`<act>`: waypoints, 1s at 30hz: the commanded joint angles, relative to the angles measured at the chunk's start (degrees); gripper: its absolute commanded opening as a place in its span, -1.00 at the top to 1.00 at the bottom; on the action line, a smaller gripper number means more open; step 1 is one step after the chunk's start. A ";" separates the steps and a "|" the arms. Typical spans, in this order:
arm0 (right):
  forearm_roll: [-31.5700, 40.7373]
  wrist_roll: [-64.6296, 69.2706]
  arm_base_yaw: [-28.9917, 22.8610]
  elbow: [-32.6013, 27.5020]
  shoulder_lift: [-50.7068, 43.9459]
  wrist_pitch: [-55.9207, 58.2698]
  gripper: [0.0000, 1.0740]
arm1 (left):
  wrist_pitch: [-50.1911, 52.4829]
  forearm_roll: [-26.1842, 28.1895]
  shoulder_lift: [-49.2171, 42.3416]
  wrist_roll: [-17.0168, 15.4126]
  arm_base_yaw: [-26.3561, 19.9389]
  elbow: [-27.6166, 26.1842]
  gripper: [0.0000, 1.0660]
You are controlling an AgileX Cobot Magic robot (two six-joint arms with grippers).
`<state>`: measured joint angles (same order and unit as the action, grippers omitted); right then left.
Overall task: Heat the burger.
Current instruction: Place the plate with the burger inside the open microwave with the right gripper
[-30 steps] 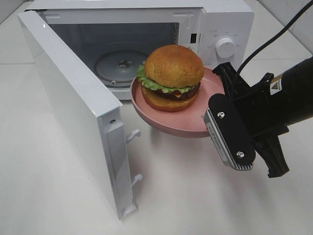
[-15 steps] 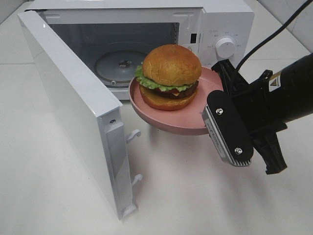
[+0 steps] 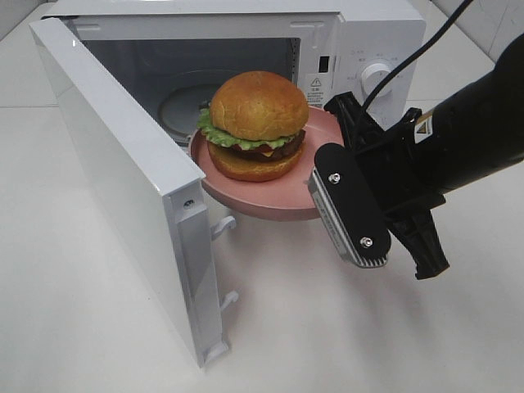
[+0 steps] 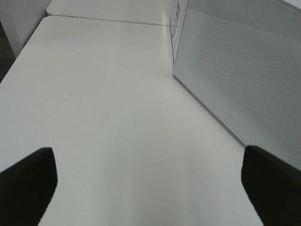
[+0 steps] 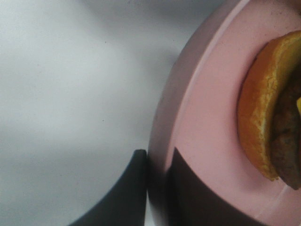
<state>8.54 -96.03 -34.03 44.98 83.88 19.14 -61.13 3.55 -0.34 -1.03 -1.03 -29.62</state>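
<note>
White, bare surface [image 3: 368,327] carries a white box-shaped microwave oven [image 3: 368,41] at its far side. The oven's white hinged door [image 3: 123,180] stands swung wide open, exposing a round glass turntable [image 3: 176,102] inside the cavity.

Right tool [image 5: 157,186]: clamped on the near rim of a round pink plate [image 3: 270,196], one finger above the rim and one below. The plate is held off the surface, roughly level, at the mouth of the cavity, its left rim near the open door's edge.

A tall burger with a glossy golden-brown bun, green lettuce and dark patty [image 3: 255,123] sits upright on the plate, towards its far side.

Left tool [image 4: 150,188]: fingers spread wide, holding nothing, over bare surface beside the door's outer face.
</note>
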 commanded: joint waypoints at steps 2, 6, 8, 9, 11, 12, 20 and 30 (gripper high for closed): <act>0.17 -0.34 -0.17 2.58 0.97 -4.47 0.88 | -0.17 0.17 -0.92 0.00 0.06 0.00 -0.89; 0.17 -0.34 -0.17 3.55 1.78 -4.76 0.88 | -0.17 0.17 -0.92 0.00 0.06 0.00 -0.89; 0.17 -0.34 -0.46 4.41 2.64 -4.87 0.88 | -0.17 0.17 -0.92 0.00 0.06 0.00 -0.89; 0.17 -0.34 -0.46 4.41 2.64 -4.87 0.88 | -0.17 0.17 -0.92 0.00 0.06 0.00 -0.89; 0.11 -0.34 -1.60 5.10 3.61 -5.16 0.87 | -0.17 0.17 -0.92 0.00 0.06 0.00 -0.89; 0.11 -0.34 -1.60 5.10 3.61 -5.16 0.87 | -0.17 0.17 -0.92 0.00 0.06 0.00 -0.89; 0.11 -0.34 -2.12 7.56 6.65 -5.16 0.86 | -0.17 0.17 -0.92 0.00 0.06 0.00 -0.89; 0.17 -0.34 -2.12 10.71 9.80 -4.93 0.85 | -0.17 0.17 -0.92 0.00 0.06 0.00 -0.89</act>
<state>8.54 -96.09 -36.15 54.26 93.85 17.76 -61.13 3.55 -0.34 -1.03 -1.03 -29.62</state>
